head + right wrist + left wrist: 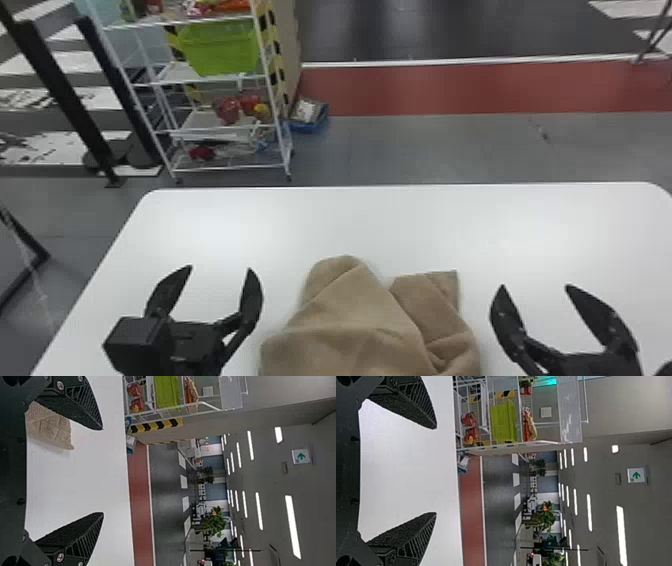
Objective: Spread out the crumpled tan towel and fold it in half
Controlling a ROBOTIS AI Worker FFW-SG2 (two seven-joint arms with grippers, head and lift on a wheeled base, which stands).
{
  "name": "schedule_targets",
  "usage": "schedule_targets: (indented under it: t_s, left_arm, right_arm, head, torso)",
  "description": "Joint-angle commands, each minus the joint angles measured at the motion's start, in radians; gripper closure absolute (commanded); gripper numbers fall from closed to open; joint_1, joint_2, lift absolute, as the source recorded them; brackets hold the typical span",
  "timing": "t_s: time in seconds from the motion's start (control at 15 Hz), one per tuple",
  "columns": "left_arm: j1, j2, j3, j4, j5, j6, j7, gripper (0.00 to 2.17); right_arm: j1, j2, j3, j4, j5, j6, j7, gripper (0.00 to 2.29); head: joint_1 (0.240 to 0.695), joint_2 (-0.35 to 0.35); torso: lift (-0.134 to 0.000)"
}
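Tan towel: I have it crumpled on the white tabletop point(320, 220), lower centre of the frame point(360, 320).
Left gripper point(220, 282): lower left of my head view, jaws wide.
Right gripper point(534, 300): lower right, jaws wide too.
Green bin point(220, 49): upper left, on the white rack point(215, 79).

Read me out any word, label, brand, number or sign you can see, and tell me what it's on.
No words or numbers can be read.
Overhead sign: a green arrow on white; the small marks beside it are too small to read.
Translucent panel at the wire rack: pale marks, perhaps print, unreadable.
Tan towel: no lettering that I can make out.
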Motion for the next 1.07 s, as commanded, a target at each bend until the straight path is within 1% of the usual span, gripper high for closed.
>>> schedule_targets:
  t_s: [0.0,0.87,1.0]
  left_arm:
    - [0.000,-0.004,-0.002,0.000,-0.001,-0.001,0.000,0.11]
    - [0.002,-0.004,-0.005,-0.002,-0.002,0.002,0.001,0.11]
    - [0.011,-0.004,-0.008,-0.005,-0.002,0.002,0.004,0.11]
  right_arm:
    - [0.000,0.001,0.001,0.000,0.000,0.000,0.000,0.12]
    - [0.008,0.001,0.001,-0.005,0.000,-0.003,0.000,0.12]
    - [0.008,-0.006,0.000,-0.005,-0.002,-0.003,0.002,0.12]
  head:
    - [0.695,0.109]
    - [0.695,0.107]
    - [0.695,0.107]
  torso:
    - [-0.122]
    - [-0.122]
    - [-0.122]
